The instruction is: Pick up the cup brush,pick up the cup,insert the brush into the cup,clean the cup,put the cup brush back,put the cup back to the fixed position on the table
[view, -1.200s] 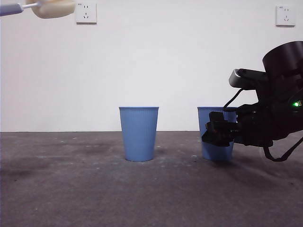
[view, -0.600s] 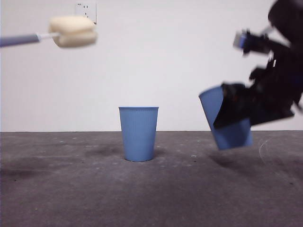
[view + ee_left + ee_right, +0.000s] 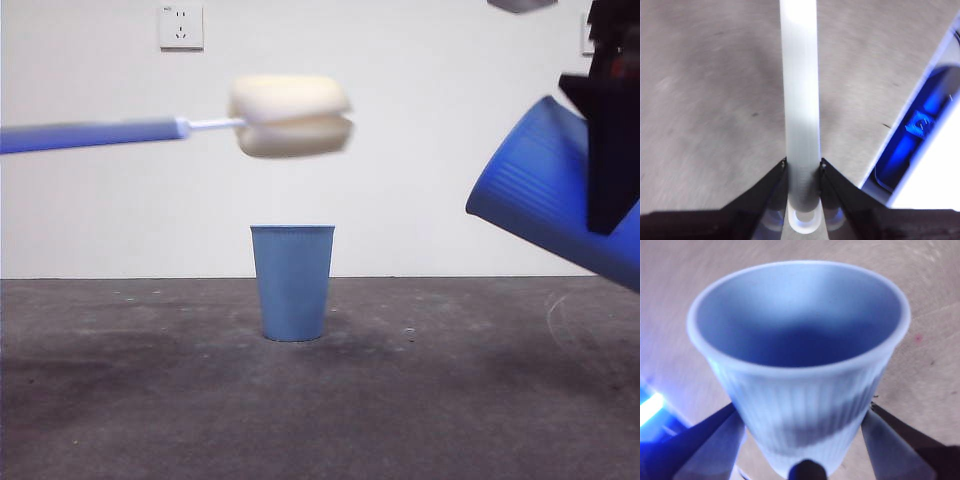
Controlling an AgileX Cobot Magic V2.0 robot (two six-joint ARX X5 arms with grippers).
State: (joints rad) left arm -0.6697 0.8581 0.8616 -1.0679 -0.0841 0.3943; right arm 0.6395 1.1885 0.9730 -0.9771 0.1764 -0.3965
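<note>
My right gripper (image 3: 607, 150) is shut on the cup (image 3: 545, 190) and holds it high at the right of the front view, tilted with its mouth up and to the left. In the right wrist view the cup (image 3: 800, 360) sits between my jaws, mouth open and empty. My left gripper (image 3: 801, 167) is shut on the cup brush handle (image 3: 800, 100). In the front view the cup brush (image 3: 170, 128) lies level in the air from the left edge, its cream sponge head (image 3: 291, 116) above the second cup (image 3: 293, 282). The left gripper itself is outside the front view.
The second blue cup stands upright on the dark grey table (image 3: 150, 400) at the middle. A white wall with two sockets (image 3: 181, 26) is behind. A blue-lit object (image 3: 920, 135) shows at the edge of the left wrist view.
My right gripper has lifted the cup off the table, raised it and tilted it leftward. The brush has moved right and down, its sponge head now above the middle cup.
</note>
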